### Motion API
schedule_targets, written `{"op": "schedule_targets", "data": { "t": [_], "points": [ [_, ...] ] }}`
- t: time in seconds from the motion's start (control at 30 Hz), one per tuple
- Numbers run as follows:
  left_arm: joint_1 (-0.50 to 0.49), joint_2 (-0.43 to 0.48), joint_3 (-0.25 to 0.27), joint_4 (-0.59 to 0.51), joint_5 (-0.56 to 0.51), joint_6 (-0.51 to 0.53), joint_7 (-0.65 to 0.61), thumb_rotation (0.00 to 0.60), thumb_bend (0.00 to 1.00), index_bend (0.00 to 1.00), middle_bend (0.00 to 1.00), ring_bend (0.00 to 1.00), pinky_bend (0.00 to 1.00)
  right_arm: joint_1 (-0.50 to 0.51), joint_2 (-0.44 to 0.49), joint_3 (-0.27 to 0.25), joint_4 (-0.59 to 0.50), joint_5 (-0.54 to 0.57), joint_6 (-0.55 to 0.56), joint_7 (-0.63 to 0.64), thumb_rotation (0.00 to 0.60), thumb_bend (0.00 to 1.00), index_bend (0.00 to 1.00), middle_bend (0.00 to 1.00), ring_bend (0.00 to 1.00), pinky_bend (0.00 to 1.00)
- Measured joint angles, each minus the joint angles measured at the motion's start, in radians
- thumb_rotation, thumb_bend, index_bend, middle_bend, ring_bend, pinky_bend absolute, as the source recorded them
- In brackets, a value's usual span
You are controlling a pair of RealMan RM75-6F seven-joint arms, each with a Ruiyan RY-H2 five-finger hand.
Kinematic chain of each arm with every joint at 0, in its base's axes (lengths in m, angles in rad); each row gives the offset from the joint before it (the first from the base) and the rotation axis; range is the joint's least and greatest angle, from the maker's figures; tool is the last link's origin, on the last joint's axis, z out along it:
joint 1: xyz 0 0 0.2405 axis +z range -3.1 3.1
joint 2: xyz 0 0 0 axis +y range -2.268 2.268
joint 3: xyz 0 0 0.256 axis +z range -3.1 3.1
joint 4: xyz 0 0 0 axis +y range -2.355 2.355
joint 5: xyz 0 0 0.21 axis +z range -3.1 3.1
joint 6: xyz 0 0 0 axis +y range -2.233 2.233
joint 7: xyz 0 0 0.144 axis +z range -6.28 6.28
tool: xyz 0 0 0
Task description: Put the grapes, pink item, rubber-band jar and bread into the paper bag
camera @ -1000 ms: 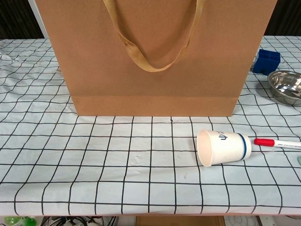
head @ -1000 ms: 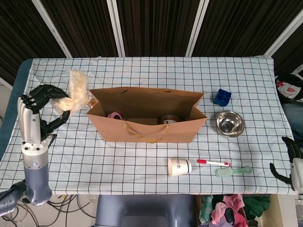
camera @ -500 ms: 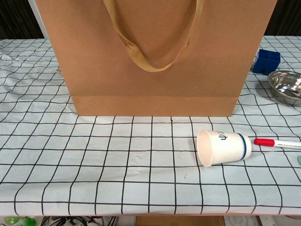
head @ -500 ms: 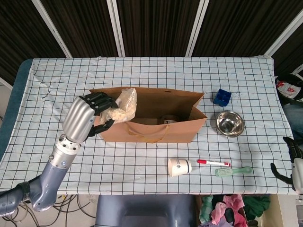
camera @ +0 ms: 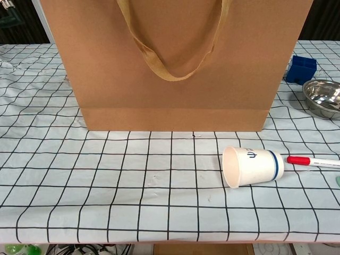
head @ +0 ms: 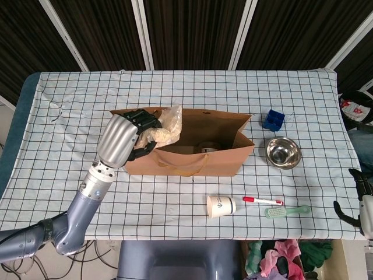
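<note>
The brown paper bag point(head: 224, 162) stands open in the middle of the checked table; in the chest view its front wall point(camera: 175, 64) fills the upper frame. My left hand point(head: 125, 139) hovers over the bag's left end and grips the wrapped bread point(head: 167, 125), which hangs over the opening. Inside the bag a jar lid point(head: 208, 147) shows; the other contents are hidden by the hand and bread. My right hand point(head: 361, 201) stays at the table's far right edge with fingers apart, holding nothing.
A blue box point(head: 273, 120) and a steel bowl point(head: 283, 153) sit right of the bag. In front lie a tipped paper cup point(head: 221, 206), a red-capped marker point(head: 262, 200) and a green hairbrush point(head: 287, 210). The cup point(camera: 252, 166) also shows in the chest view.
My left hand carried the bread from the table's left side rightwards to above the bag's left end. The right hand stayed still.
</note>
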Motion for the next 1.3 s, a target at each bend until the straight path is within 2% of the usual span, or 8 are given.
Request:
{"op": "schedule_targets", "data": {
  "t": [0.13, 0.27, 0.37, 0.53, 0.8, 0.97, 1.13, 1.3],
  "points": [
    [-0.003, -0.003, 0.003, 0.003, -0.037, -0.017, 0.005, 0.6, 0.37, 0.52, 0.47, 0.31, 0.53, 0.0, 0.0, 0.0, 0.0, -0.002, 0.002, 0.0, 0.6, 0.3, 0.1, 0.09, 0.19, 0.33],
    [-0.004, 0.015, 0.01, -0.008, -0.084, -0.059, 0.02, 0.6, 0.12, 0.25, 0.16, 0.03, 0.23, -0.001, 0.0, 0.001, 0.0, -0.001, 0.003, 0.0, 0.6, 0.3, 0.1, 0.09, 0.19, 0.33],
    [-0.007, 0.05, 0.014, -0.037, -0.135, -0.103, 0.037, 0.6, 0.08, 0.19, 0.09, 0.0, 0.15, -0.001, 0.0, 0.001, 0.0, 0.0, 0.002, 0.001, 0.6, 0.3, 0.1, 0.09, 0.19, 0.33],
    [-0.002, 0.104, -0.004, -0.094, -0.176, -0.122, 0.026, 0.6, 0.07, 0.19, 0.09, 0.0, 0.14, 0.0, -0.001, 0.0, 0.001, -0.001, 0.0, 0.0, 0.6, 0.3, 0.1, 0.09, 0.19, 0.33],
    [0.083, 0.191, -0.007, -0.157, -0.042, 0.046, 0.057, 0.6, 0.07, 0.2, 0.12, 0.0, 0.14, 0.0, -0.003, -0.002, 0.0, -0.005, 0.002, -0.004, 0.6, 0.3, 0.1, 0.09, 0.19, 0.33],
    [0.188, 0.26, 0.035, -0.157, 0.095, 0.168, 0.085, 0.6, 0.07, 0.19, 0.12, 0.0, 0.14, 0.0, -0.003, -0.002, -0.001, -0.008, 0.004, -0.008, 0.6, 0.3, 0.1, 0.09, 0.19, 0.33],
    [0.281, 0.31, 0.092, -0.124, 0.152, 0.235, 0.043, 0.6, 0.08, 0.19, 0.12, 0.0, 0.14, 0.0, -0.004, -0.003, -0.001, -0.007, 0.004, -0.011, 0.6, 0.3, 0.1, 0.09, 0.19, 0.33],
    [0.342, 0.307, 0.15, 0.03, 0.179, 0.273, -0.112, 0.6, 0.09, 0.19, 0.13, 0.0, 0.17, -0.001, -0.005, -0.001, -0.001, -0.004, 0.006, -0.013, 0.6, 0.3, 0.1, 0.09, 0.19, 0.33]
  ]
}}
